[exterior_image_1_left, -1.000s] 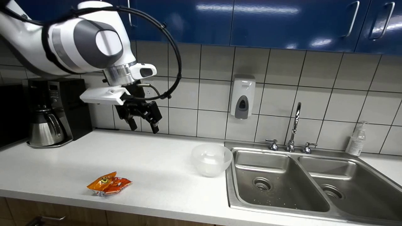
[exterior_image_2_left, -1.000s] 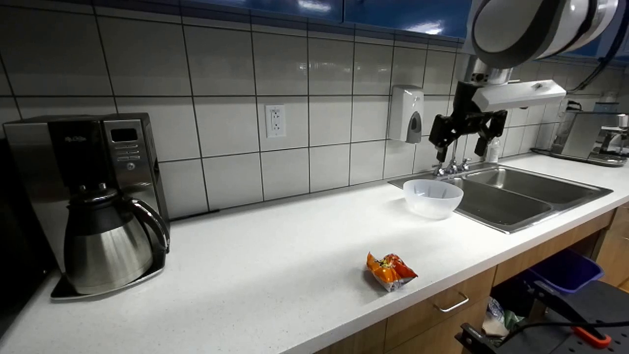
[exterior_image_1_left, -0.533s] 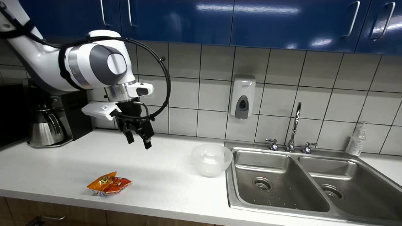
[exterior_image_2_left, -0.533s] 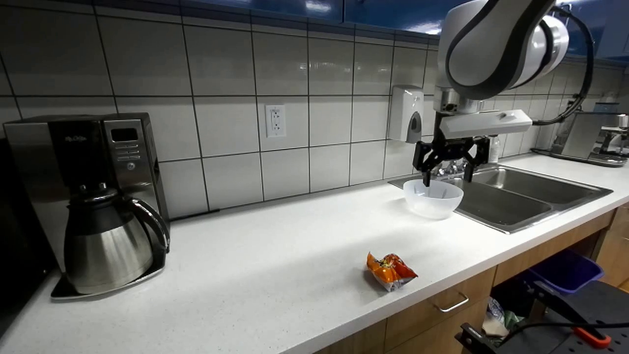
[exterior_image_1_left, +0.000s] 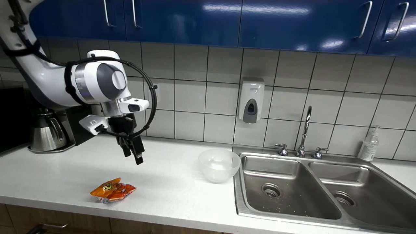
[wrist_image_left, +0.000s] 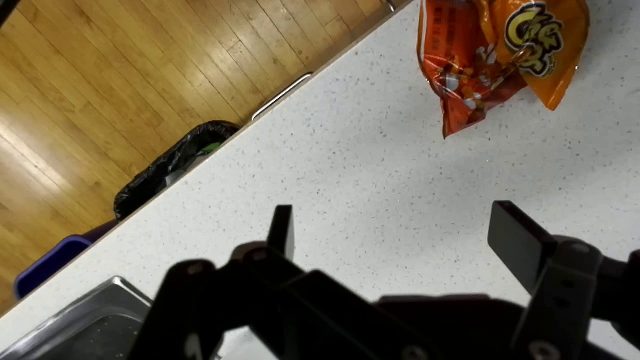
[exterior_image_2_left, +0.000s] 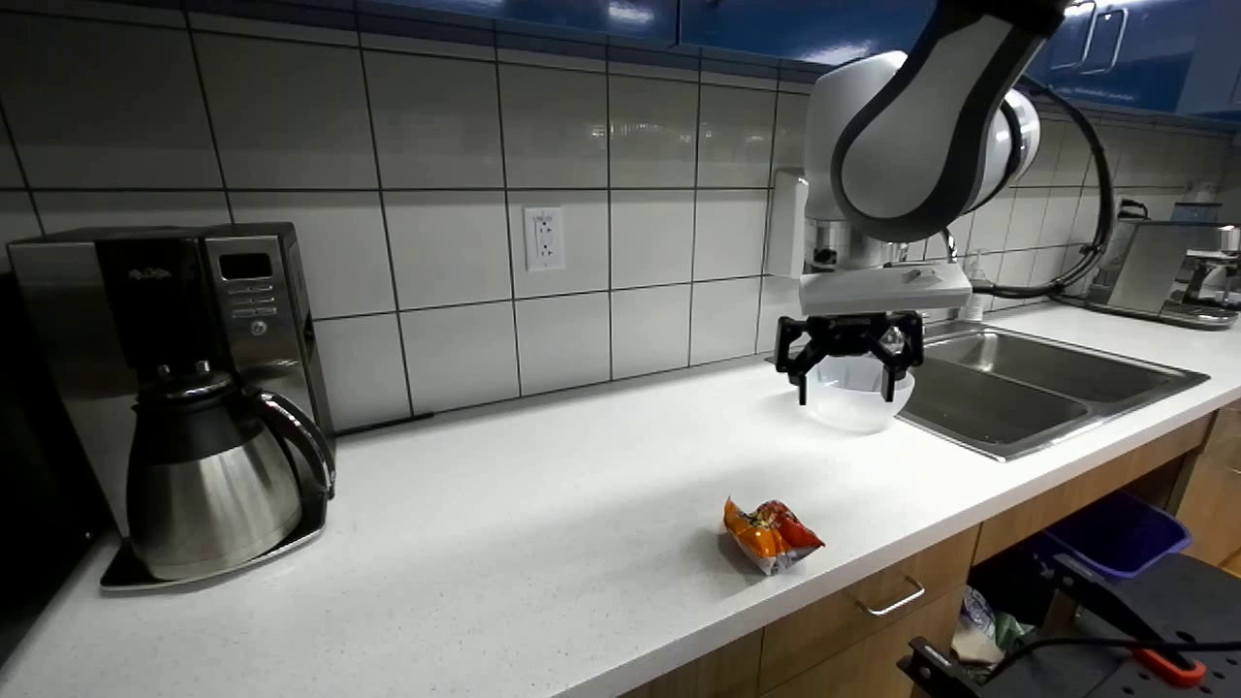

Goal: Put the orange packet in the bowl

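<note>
1. The small, crinkly orange-and-red packet (exterior_image_1_left: 112, 191) lies on the white speckled counter (exterior_image_1_left: 169, 201), near the front edge (exterior_image_1_left: 146, 218) — a strip of surface shows between.
2. In an exterior view the packet (exterior_image_1_left: 112, 191) looks longest left to right: orange end to the left, red end pointing right, the side where the round, translucent white bowl (exterior_image_1_left: 217, 175) stands. It is so puffed and creased that I can't swear to its true long axis.
3. In the wrist view its upper part is cut off; one orange corner and one red corner point downward there.
4. The black two-fingered gripper (exterior_image_2_left: 845, 394) hangs over the counter, higher than the packet and well apart from it. Its jaws are spread wide — in the wrist view I see counter between them.
5. The bowl sits upright just beside the double steel sink (exterior_image_1_left: 240, 195); I can't tell whether it touches the rim. In an exterior view the gripper stands in front of part of the bowl (exterior_image_2_left: 858, 417).
6. A stretch of counter lies between packet and bowl, and more of it reaches back to the pale tiled wall (exterior_image_2_left: 650, 330) and across to the steel-and-black coffee maker (exterior_image_2_left: 160, 310). Past the front edge, the wooden floor (wrist_image_left: 150, 75) lies well below.
</note>
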Controlling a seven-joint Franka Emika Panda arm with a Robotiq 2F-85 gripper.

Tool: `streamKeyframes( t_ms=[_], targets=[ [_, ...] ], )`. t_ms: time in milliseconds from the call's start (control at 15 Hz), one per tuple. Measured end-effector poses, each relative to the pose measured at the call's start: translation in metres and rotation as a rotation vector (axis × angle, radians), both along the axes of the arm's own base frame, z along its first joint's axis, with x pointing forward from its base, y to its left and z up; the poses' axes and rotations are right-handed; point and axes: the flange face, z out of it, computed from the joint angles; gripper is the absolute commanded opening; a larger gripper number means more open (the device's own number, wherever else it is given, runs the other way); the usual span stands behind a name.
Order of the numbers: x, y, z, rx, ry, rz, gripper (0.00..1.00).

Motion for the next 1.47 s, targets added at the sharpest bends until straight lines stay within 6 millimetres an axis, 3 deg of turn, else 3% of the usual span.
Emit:
streamKeyframes(
  t_ms=[667, 1467],
  targets=[
    [0.014, 0.042, -0.04, 0.005, 0.043, -0.089, 1.0],
    [0.036, 0.059, -0.085, -0.014, 0.084, -0.183, 1.0]
  ],
)
